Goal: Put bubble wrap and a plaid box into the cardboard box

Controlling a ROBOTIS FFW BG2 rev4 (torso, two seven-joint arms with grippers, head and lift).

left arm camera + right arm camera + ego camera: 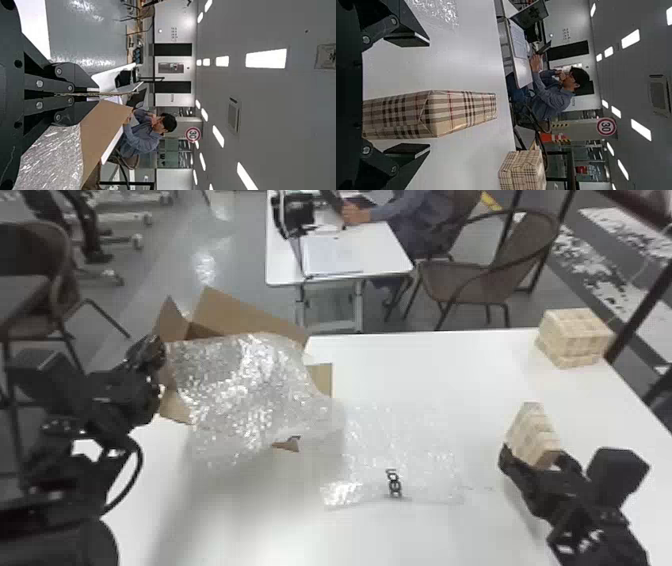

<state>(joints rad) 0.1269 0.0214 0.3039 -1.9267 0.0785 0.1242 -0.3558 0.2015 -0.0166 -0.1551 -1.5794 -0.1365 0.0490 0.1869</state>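
Observation:
My left gripper (156, 349) is at the left side of the cardboard box (240, 310). In the left wrist view, the left gripper (93, 94) is shut on a thin cardboard edge, beside a wide flap (105, 128). Bubble wrap (245, 385) covers much of the box's opening and drapes over its near side, spreading right across the table. On the right, my right gripper (536, 460) has its fingers apart on either side of an upright plaid box (532, 430). The right wrist view shows gaps between the right gripper (430, 95) and the plaid box (462, 111) on both sides.
More plaid boxes (575, 335) are stacked at the white table's (425, 365) far right corner. Beyond the far edge stand another white table (345, 255) and a chair (475, 280).

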